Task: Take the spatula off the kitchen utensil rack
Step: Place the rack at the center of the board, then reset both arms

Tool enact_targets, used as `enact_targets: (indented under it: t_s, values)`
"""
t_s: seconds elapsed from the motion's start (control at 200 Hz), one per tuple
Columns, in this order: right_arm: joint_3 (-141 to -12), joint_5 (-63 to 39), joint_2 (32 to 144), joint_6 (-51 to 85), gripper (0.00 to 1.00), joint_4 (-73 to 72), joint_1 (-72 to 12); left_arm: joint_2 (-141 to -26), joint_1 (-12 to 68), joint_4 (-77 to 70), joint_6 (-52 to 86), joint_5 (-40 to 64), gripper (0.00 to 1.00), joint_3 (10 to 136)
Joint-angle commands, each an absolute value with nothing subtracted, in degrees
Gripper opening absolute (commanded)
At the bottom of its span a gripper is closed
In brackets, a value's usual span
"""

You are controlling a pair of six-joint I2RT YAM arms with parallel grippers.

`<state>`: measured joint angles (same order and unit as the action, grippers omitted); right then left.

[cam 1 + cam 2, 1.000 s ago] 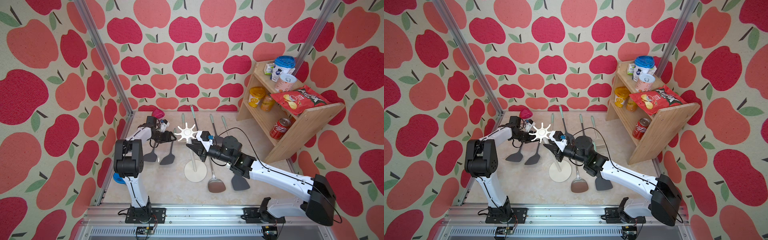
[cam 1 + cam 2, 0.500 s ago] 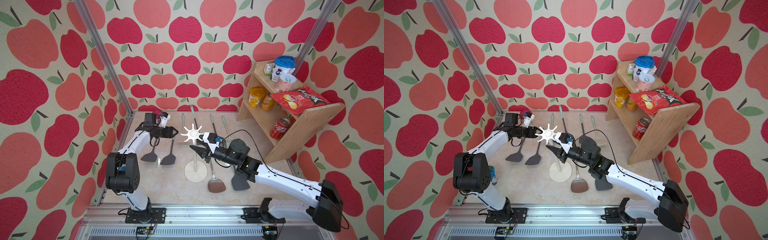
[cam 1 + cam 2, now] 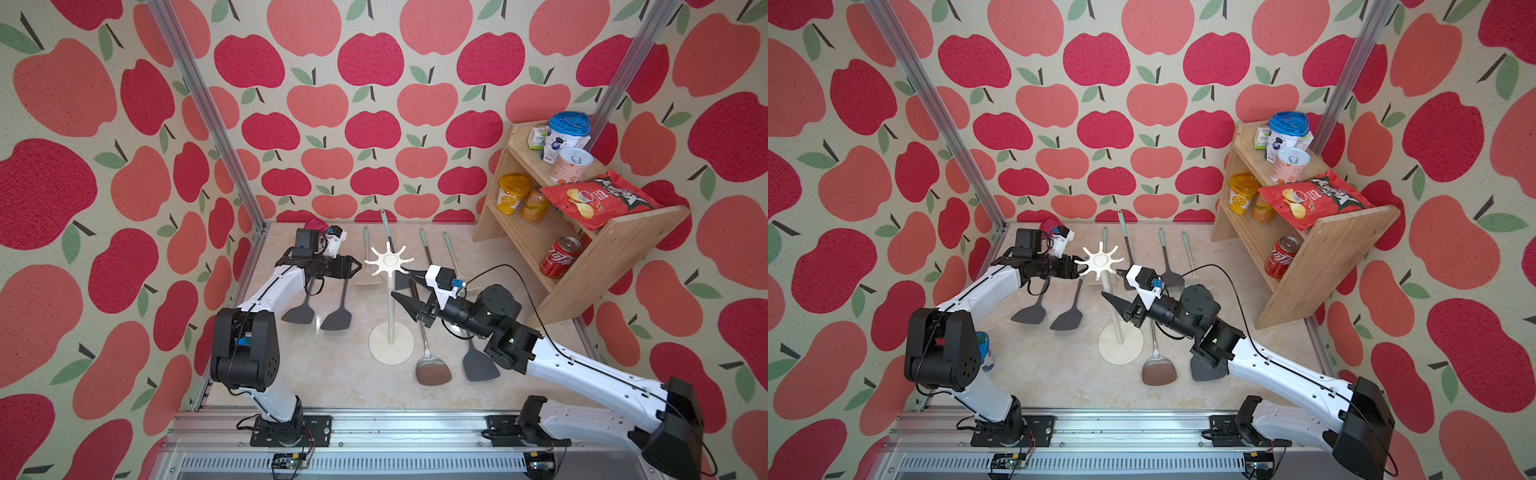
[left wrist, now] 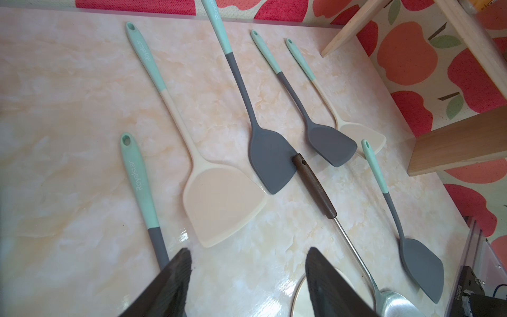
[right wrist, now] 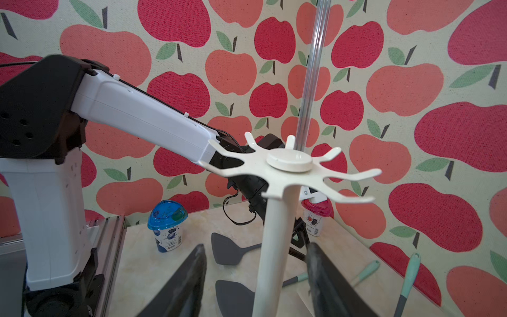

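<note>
Several spatulas (image 3: 433, 368) lying flat on your tabletop (image 3: 340, 376) around the rack (image 3: 389, 260) base, your left hand (image 3: 357, 265) hanging spread and empty beside its star top, your right hand (image 3: 400, 283) standing spread either side of the pole.

The kitchen utensil rack (image 3: 390, 261) stands upright mid-bench (image 3: 340, 386). The right gripper (image 3: 402, 284), jaws spread, sits near its pole.

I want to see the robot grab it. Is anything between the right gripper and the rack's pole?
Nothing visible is in the way. In the right wrist view the rack's pole stands in the gap between the open jaws of the right gripper, apart from both, with nothing else there.
</note>
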<state>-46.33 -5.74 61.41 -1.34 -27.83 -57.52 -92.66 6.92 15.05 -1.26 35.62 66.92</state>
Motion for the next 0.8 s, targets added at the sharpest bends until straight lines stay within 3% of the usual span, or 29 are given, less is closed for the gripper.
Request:
enact_targets:
  t_s: [0.0, 0.05, 0.21, 0.355, 0.495, 0.7, 0.795]
  values:
    - [-44.8, 0.1, 58.5, 1.0, 0.63, -21.8, -55.6, -86.9, 7.1, 9.0, -2.9, 33.6, 0.72, 63.6]
    - [-44.3, 1.3, 57.2, 2.4, 0.68, -19.5, -54.1, -84.8, 7.1, 6.4, -3.3, 32.9, 0.72, 61.5]
    - [-43.2, 5.0, 53.8, 6.4, 0.99, -11.9, -47.0, -79.3, 7.0, -1.3, -3.1, 30.2, 0.78, 55.3]
    - [-42.2, 3.7, 51.7, 6.7, 1.00, -6.4, -38.3, -77.9, 6.5, -3.7, -2.9, 29.2, 0.85, 52.7]
    - [-40.4, 1.2, 50.7, 5.9, 1.00, -3.4, -28.3, -77.5, 5.6, -5.7, -2.1, 28.7, 1.00, 50.9]
    - [-35.1, -5.1, 51.5, 9.6, 1.00, -4.9, -11.0, -75.4, 3.4, -9.7, -1.1, 26.8, 0.98, 46.3]
    - [-32.2, -2.8, 55.2, 11.4, 1.00, -8.2, -6.1, -73.4, 2.8, -14.3, -0.9, 24.2, 0.97, 42.3]
